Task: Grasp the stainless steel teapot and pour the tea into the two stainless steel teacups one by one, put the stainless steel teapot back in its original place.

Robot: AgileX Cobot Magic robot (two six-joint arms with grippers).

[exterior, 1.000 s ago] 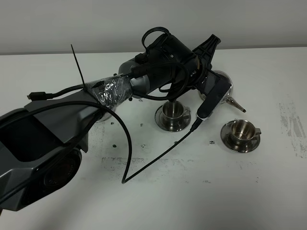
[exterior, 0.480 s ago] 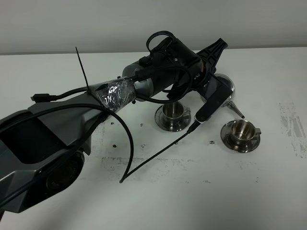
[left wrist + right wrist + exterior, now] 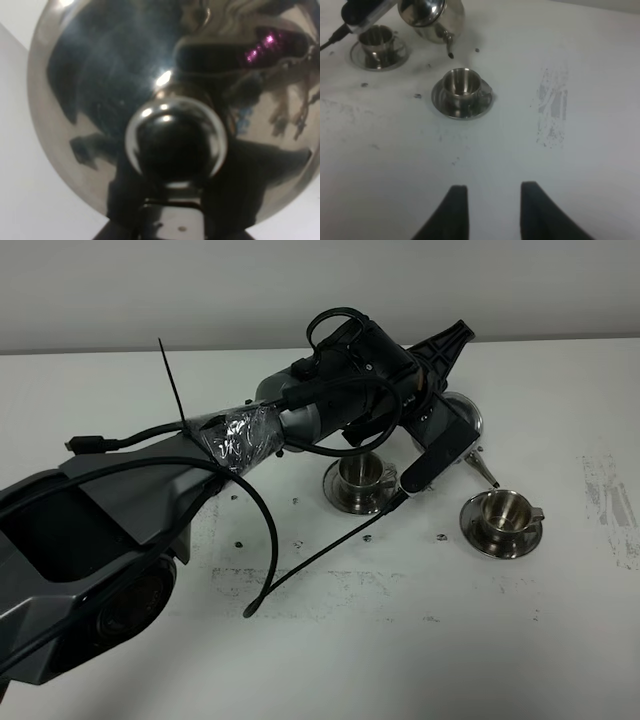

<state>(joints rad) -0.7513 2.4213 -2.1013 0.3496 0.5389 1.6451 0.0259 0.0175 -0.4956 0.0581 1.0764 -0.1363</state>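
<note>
The left gripper is clamped on the tilted stainless steel teapot, toward the table's far edge.
The left arm reaches across the white table and hides the grip itself. The teapot hangs just under the gripper, its lid knob filling the left wrist view. The right gripper is well apart, fingers slightly parted and empty. One of the two stainless steel teacups sits on its saucer near the table's middle, the other teacup toward the right edge. The thin spout points down, its tip just beyond that cup's far rim, not touching.
</note>
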